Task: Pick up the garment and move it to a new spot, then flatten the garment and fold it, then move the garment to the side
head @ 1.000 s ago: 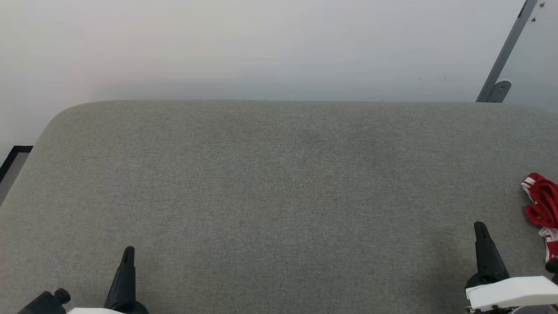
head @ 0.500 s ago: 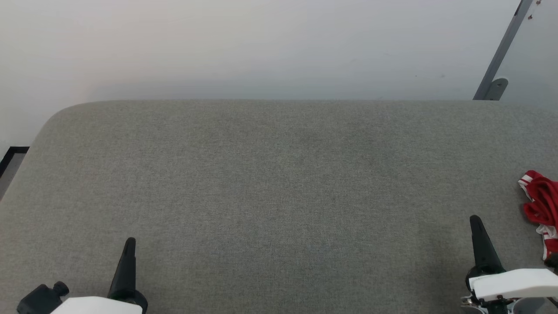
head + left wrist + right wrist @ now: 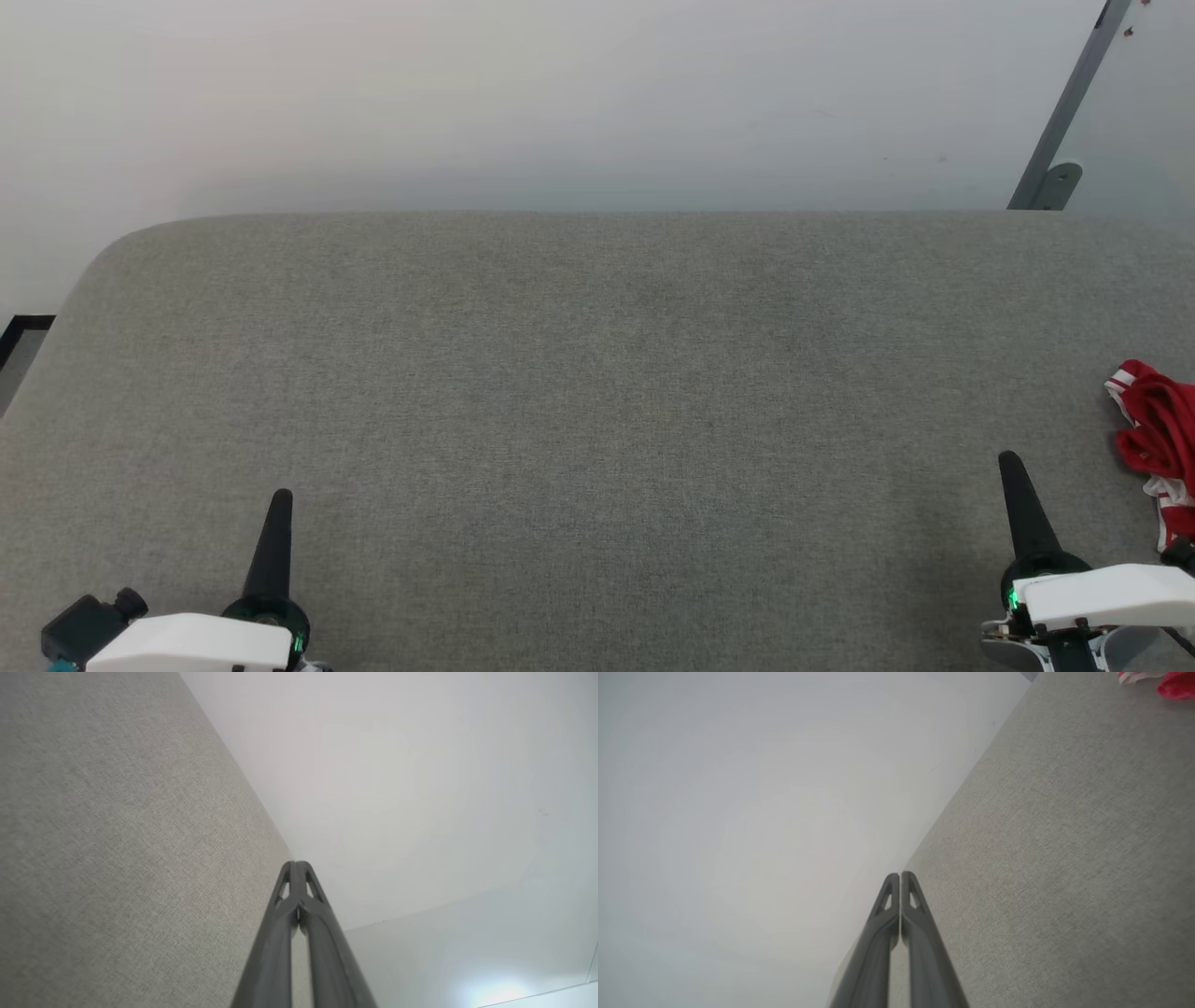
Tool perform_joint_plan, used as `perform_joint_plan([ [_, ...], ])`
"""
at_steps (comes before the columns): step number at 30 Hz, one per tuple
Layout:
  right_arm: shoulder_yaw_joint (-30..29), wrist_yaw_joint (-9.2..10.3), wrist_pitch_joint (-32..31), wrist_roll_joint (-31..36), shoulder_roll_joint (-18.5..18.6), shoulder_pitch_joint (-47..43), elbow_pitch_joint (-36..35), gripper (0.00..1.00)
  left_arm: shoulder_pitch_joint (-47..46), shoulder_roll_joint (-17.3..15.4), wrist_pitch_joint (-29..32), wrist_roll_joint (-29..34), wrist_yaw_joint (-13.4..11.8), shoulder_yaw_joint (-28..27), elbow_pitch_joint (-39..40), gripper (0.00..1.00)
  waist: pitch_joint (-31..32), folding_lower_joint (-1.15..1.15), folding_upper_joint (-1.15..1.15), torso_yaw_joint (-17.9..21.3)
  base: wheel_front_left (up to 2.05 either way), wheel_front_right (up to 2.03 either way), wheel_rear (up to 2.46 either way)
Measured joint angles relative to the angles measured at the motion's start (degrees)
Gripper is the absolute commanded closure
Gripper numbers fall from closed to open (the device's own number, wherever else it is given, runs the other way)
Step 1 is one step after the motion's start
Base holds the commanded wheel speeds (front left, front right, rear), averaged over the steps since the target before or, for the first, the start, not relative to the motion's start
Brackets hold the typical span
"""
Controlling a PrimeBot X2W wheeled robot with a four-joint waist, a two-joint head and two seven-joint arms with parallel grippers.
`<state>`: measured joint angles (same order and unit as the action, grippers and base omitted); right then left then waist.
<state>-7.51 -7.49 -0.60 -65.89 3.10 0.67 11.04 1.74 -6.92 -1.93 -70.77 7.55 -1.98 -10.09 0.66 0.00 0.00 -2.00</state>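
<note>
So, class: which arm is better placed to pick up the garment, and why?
Right. The right claw sits close beside the crumpled garment at the grey surface's right edge; the left claw is far across it. Both are shut.

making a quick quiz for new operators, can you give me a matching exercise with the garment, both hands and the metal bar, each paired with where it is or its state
Column one:
1. garment
2. left hand
3. right hand
4. metal bar

Column two:
a. lower left of the head view, shut, empty
b. slanted, upper right of the head view
c. crumpled at the right edge of the grey surface
d. lower right of the head view, shut, empty, the nearer one to the garment

Pairs: 1-c, 2-a, 3-d, 4-b
</note>
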Motion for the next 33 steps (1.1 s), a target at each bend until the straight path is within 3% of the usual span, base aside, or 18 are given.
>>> perform_joint_plan([
  [33, 0.48, 0.0, -3.45, -15.46, -0.14, 3.33, 1.78, 1.0, -4.41, 1.87, 4.47, -12.94, 0.0, -1.9, -2.32, 1.0, -0.45, 0.0, 0.0, 1.07, 0.0, 0.0, 0.0],
])
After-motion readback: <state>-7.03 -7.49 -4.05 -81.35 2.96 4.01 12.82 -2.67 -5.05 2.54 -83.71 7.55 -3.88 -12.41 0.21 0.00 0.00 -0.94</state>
